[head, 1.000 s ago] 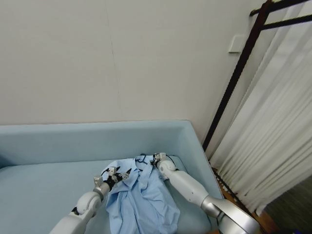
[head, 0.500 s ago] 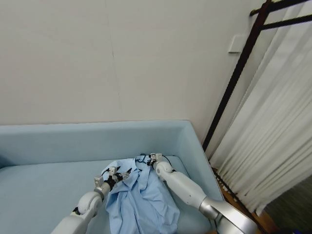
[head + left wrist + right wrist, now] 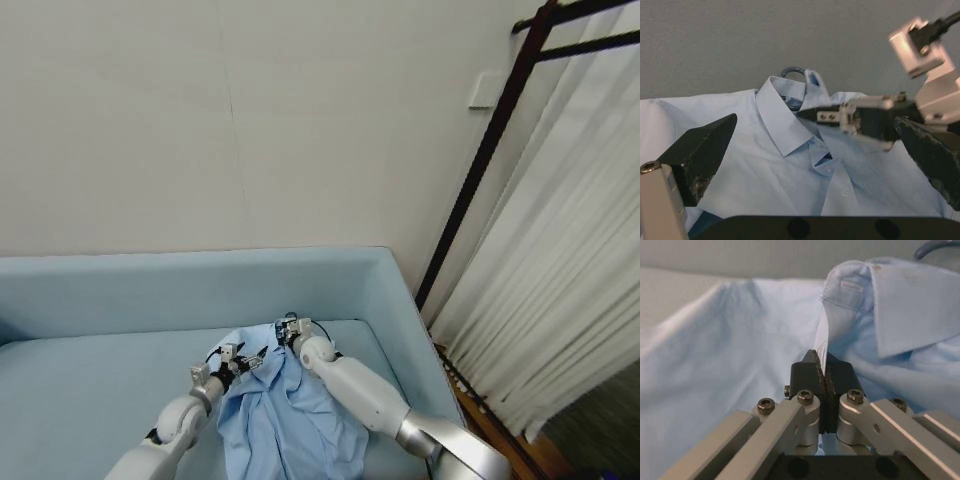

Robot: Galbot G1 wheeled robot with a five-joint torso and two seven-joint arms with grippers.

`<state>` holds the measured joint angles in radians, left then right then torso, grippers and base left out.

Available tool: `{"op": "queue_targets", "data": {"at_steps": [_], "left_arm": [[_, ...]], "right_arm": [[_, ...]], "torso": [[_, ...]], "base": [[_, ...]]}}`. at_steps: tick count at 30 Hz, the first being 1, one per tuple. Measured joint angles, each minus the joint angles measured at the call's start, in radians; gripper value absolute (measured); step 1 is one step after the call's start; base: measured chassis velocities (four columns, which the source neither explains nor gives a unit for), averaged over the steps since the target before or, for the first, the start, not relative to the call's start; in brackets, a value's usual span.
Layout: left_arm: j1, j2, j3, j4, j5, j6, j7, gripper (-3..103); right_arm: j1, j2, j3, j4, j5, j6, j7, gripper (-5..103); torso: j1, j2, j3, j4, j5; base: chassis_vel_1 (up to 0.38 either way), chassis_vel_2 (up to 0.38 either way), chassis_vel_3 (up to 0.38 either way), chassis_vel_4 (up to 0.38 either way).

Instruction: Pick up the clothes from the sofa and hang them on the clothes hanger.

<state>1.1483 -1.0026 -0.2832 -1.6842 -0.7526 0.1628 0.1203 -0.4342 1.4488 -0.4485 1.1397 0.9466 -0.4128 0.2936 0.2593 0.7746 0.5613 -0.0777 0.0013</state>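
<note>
Pinches the collar [image 3: 890, 305] of the shirt [image 3: 270, 430], lying on the sofa [image 3: 110, 290] seat, in the right gripper [image 3: 823, 367]; holds the left gripper [image 3: 243, 357] wide apart beside. Probably soft, light, floppy: best taken by the collar.

the shirt [image 3: 765, 167] hides all of the hanger [image 3: 792, 68] but its hook at the neck opening.

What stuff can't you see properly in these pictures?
Hanger: left wrist view, shirt covers all but the hook.
Shirt hem: head view, past the bottom edge.
Clothes rack: head view, top past the upper edge, foot behind the sofa.
Fabric in the shut right gripper: right wrist view, between its pads.
Shirt shoulder: left wrist view, behind the shut right gripper.
</note>
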Motion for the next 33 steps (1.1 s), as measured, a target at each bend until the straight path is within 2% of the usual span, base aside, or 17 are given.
{"op": "queue_targets", "data": {"at_steps": [5, 6, 10, 12, 14, 18, 19, 21, 23, 24, 25, 26, 27, 28, 29, 31, 33], "left_arm": [[-0.005, -0.004, 0.003, 0.001, 0.002, -0.001, 0.0, 100], [-0.009, -0.005, 0.004, 0.002, 0.002, -0.001, 0.0, 100], [-0.021, -0.008, 0.006, 0.008, 0.002, -0.001, 0.0, 100], [-0.022, -0.014, 0.006, 0.009, 0.003, -0.001, 0.0, 100], [-0.021, -0.027, 0.008, 0.013, 0.007, -0.003, 0.0, 100], [-0.017, -0.04, 0.009, 0.016, 0.016, -0.008, 0.0, 100], [-0.015, -0.04, 0.009, 0.016, 0.017, -0.008, 0.0, 100], [-0.014, -0.041, 0.009, 0.015, 0.017, -0.008, 0.0, 100], [-0.009, -0.037, 0.008, 0.006, 0.018, -0.009, -0.001, 100], [-0.006, -0.033, 0.006, 0.001, 0.018, -0.009, -0.002, 100], [-0.003, -0.026, 0.005, -0.003, 0.017, -0.009, -0.005, 100], [-0.001, -0.02, 0.004, -0.004, 0.017, -0.009, -0.007, 100], [-0.001, -0.02, 0.004, -0.004, 0.017, -0.009, -0.007, 100], [0.0, -0.014, 0.004, -0.005, 0.016, -0.009, -0.008, 100], [0.0, -0.01, 0.003, -0.005, 0.015, -0.009, -0.01, 100], [0.0, -0.004, 0.003, -0.005, 0.013, -0.009, -0.011, 100], [-0.001, -0.003, 0.003, -0.004, 0.013, -0.009, -0.011, 100]], "right_arm": [[-0.01, 0.028, 0.001, -0.078, -0.043, -0.001, -0.003, -1], [-0.015, 0.021, 0.003, -0.074, -0.043, -0.004, -0.001, 4], [-0.038, -0.044, 0.001, 0.021, -0.043, -0.005, 0.012, 15], [-0.046, -0.102, 0.0, 0.104, -0.034, -0.003, 0.025, 25], [-0.045, -0.169, -0.003, 0.203, 0.004, -0.015, 0.044, 37], [-0.015, -0.243, 0.0, 0.294, 0.049, -0.046, 0.045, 47], [0.003, -0.258, 0.005, 0.292, 0.05, -0.053, 0.025, 52], [0.015, -0.265, 0.009, 0.283, 0.047, -0.055, 0.01, 52], [0.067, -0.272, 0.016, 0.198, 0.027, -0.062, -0.051, 64], [0.088, -0.27, 0.019, 0.146, 0.017, -0.068, -0.084, 64], [0.102, -0.269, 0.021, 0.101, -0.001, -0.074, -0.123, 76], [0.108, -0.269, 0.022, 0.068, -0.023, -0.081, -0.162, 80], [0.108, -0.269, 0.022, 0.068, -0.023, -0.081, -0.162, 80], [0.109, -0.272, 0.022, 0.047, -0.043, -0.091, -0.205, 80], [0.105, -0.276, 0.022, 0.042, -0.052, -0.106, -0.234, 86], [0.086, -0.28, 0.022, 0.055, -0.057, -0.141, -0.258, 96], [0.076, -0.28, 0.019, 0.066, -0.057, -0.148, -0.26, 99]], "torso": [[0.0, 0.0, 0.0, 0.0, 0.0001], [0.0, 0.0, 0.0, 0.0, 0.0002], [0.0, 0.0, 0.0, -0.0004, 0.0003], [0.0, 0.0, 0.0, -0.0004, 0.0004], [0.0, 0.0, 0.0, -0.0005, 0.0003], [0.0, 0.0, 0.0, -0.0004, 0.0003], [0.0, 0.0, 0.0, -0.0003, 0.0003], [0.0, 0.0, 0.0, -0.0003, 0.0003], [0.0, 0.0, 0.0, -0.0003, 0.0003], [0.0, 0.0, 0.0, 0.0004, 0.0002], [0.0, 0.0, 0.0, -0.0002, 0.0003], [0.0, 0.0, 0.0, 0.0, 0.0002], [0.0, 0.0, 0.0, 0.0, 0.0002], [0.0, 0.0, 0.0, -0.0003, 0.0003], [0.0, 0.0, 0.0, -0.0003, 0.0002], [0.0, 0.0, 0.0, -0.0004, 0.0002], [0.0, 0.0, 0.0, -0.0003, 0.0003]], "base": [[0.0, 0.0, 0.0, 0.0], [0.0, 0.0, 0.0, 0.0], [0.0, 0.0, 0.0, 0.0], [0.0, 0.0, 0.0, 0.0], [0.0, 0.0, 0.0, 0.0], [0.0, 0.0, 0.0, 0.0], [0.0, 0.0, 0.0, 0.0], [0.0, 0.0, 0.0, 0.0], [0.0, 0.0, 0.0, 0.0], [0.0, 0.0, 0.0, 0.0], [0.0, 0.0, 0.0, 0.0], [0.0, 0.0, 0.0, 0.0], [0.0, 0.0, 0.0, 0.0], [0.0, 0.0, 0.0, 0.0], [0.0, 0.0, 0.0, 0.0], [0.0, 0.0, 0.0, 0.0], [0.0, 0.0, 0.0, 0.0]]}}
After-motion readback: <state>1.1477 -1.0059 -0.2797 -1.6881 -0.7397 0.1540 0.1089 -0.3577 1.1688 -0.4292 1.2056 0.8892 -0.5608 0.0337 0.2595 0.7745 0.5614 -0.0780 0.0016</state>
